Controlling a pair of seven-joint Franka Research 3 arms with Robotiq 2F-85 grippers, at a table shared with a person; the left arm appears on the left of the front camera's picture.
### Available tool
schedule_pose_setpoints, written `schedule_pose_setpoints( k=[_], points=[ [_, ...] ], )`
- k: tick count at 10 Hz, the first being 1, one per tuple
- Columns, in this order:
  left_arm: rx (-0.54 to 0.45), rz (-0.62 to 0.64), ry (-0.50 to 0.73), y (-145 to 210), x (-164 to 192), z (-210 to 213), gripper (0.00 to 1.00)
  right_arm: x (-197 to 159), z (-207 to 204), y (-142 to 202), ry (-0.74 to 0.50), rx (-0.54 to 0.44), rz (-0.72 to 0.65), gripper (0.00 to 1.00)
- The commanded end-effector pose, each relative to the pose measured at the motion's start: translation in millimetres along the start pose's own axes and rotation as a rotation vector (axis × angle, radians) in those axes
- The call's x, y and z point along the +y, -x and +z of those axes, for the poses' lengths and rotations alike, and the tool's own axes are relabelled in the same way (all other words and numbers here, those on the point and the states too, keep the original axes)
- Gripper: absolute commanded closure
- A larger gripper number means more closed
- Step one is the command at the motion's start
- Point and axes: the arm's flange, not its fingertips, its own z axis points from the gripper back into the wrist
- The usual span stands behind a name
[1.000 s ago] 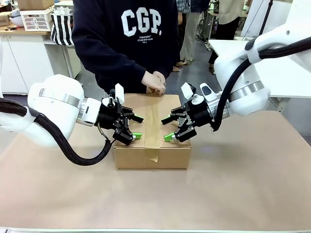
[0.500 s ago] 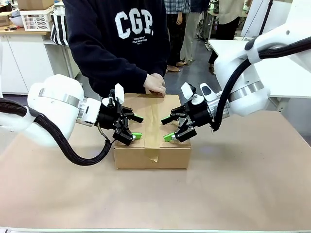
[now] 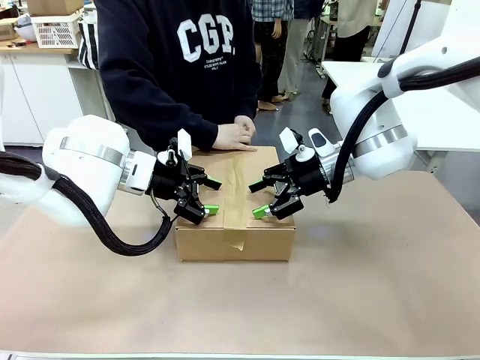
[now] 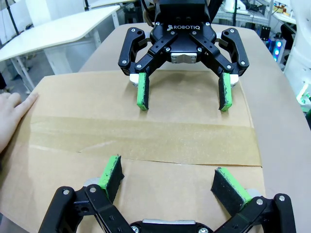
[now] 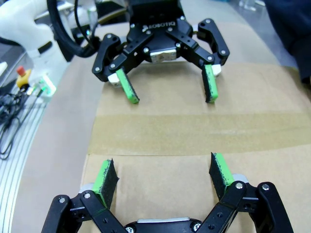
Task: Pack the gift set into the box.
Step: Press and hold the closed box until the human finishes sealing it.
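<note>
at the left of the front view, left gripper (image 3: 209, 196) hovering over the left half of the box (image 3: 234, 225), fingers spread wide, nothing between the green pads. in the left wrist view, same left gripper (image 4: 170, 182) rising from the bottom edge, pads (image 4: 111, 173) well apart just above the cardboard top.

in the middle of the table (image 3: 375, 285), the box closed, flaps down, a strip of brown tape (image 3: 236, 196) over the centre seam, its end folded down over the near side. long axis running from the near side toward the person, a short side facing the camera; tape seam running lengthwise, from the near side toward the person. at the far edge, a person's hand (image 3: 235, 136) resting flat on the box top, dark sleeve above it. in the left wrist view, fingertips of the person's hand (image 4: 12, 114) touching the cardboard at the left edge.

at the right, right gripper (image 3: 262, 199) hovering over the right half of the box, also spread, holding nothing, facing the left gripper across the tape. in the right wrist view, right gripper (image 5: 163, 177) open above the box (image 5: 194, 165), left gripper (image 5: 168, 90) opposite beyond the tape (image 5: 194, 128).
</note>
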Motion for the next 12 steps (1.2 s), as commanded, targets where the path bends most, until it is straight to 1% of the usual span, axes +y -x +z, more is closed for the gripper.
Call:
schedule_pose_setpoints(
  k=[1, 12],
  points=[
    [0.003, 0.002, 0.004, 4.1, -1.7, -0.2, 0.0, 0.8, -1.7, 2.0, 0.002, 0.007, -0.001, 0.0],
    [0.003, 0.002, 0.004, 4.1, -1.7, -0.2, 0.0, 0.8, -1.7, 2.0, 0.002, 0.007, -0.001, 0.0]
  ],
)
